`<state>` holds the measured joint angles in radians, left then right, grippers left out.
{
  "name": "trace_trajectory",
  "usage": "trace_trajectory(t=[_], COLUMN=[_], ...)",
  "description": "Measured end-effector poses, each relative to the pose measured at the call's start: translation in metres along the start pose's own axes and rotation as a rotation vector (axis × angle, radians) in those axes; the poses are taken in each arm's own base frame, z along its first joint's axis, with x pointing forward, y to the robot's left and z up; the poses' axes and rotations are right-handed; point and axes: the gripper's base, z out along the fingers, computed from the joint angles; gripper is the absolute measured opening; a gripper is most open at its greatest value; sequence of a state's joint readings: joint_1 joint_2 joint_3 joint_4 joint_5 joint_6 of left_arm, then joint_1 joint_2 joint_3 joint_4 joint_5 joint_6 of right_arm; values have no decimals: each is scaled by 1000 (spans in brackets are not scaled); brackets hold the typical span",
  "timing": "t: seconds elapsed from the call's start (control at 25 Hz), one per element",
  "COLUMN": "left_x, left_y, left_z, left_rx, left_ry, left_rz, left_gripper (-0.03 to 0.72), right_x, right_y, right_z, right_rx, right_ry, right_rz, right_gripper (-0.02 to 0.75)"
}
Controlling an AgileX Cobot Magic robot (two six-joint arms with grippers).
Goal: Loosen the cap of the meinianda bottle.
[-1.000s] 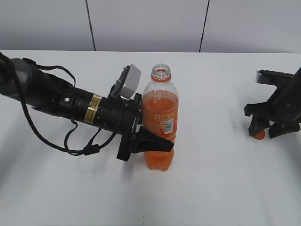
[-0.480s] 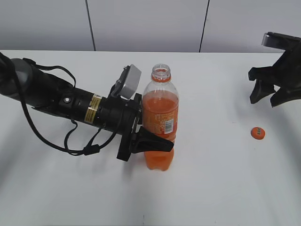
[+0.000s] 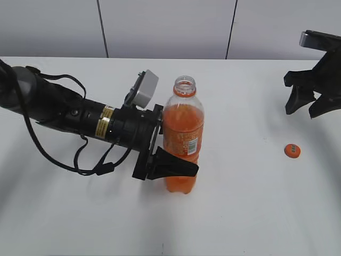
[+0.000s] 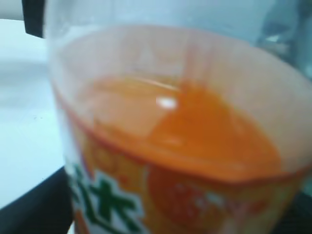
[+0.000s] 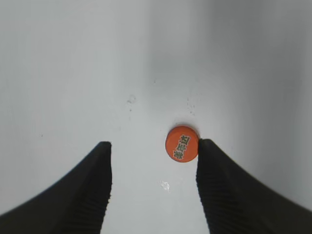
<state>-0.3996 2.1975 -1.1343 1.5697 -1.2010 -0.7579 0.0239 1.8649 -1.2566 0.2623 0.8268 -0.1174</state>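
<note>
Cap [image 3: 292, 150] off the bottle, flat on the white tabletop [image 3: 240, 213] at the right, printed face up, well apart from the meinianda bottle [image 3: 183, 136]. In the right wrist view, seen as a small orange disc [image 5: 182, 143] with dark lettering, bare tabletop all round, lying low between the two dark ribbed fingers [image 5: 92, 190] but nearer the right-hand one. Bottle upright near the middle, neck open with only the orange ring below the threads, orange drink up to the shoulder, orange label with a white barcode patch, waisted lower body. Left claw [image 3: 176, 160] opening around the bottle's lower body, one black finger across the front; up close in the left wrist view, only blurred orange liquid and label [image 4: 165, 161]. Right claw [image 3: 311, 104] spread wide and empty, raised above the tabletop, up and to the right of the cap. Loosening judged already done, and more than done; step in hand probably a clean retreat. Best done by lifting straight away from the cap without brushing it, drawing the opened left claw away from the standing bottle so nothing spills from the uncapped neck, and avoiding any squeeze hard enough to push liquid upward.
</note>
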Motion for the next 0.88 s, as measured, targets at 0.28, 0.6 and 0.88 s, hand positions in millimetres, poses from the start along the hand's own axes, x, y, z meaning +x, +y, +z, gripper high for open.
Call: trace_trajectory(t=[0.28,0.6,0.88], left_x=[-28,-87,-136], left_y=[-1,-15,-32], left_z=[-12,-35,-56], left_rx=[-40,-93,-192], left_ry=[-32,-84,-115], left_rz=[62,174,182], left_gripper=[613,594,591], right_x=[-1,-12,-17], right_y=[5,17,27], right_z=[-24,-73,-116], right_rx=[-7,-29,-45], right_ry=[-41,-99,-132], right_rz=[-14,-49,-85], right_gripper=[418,418,418])
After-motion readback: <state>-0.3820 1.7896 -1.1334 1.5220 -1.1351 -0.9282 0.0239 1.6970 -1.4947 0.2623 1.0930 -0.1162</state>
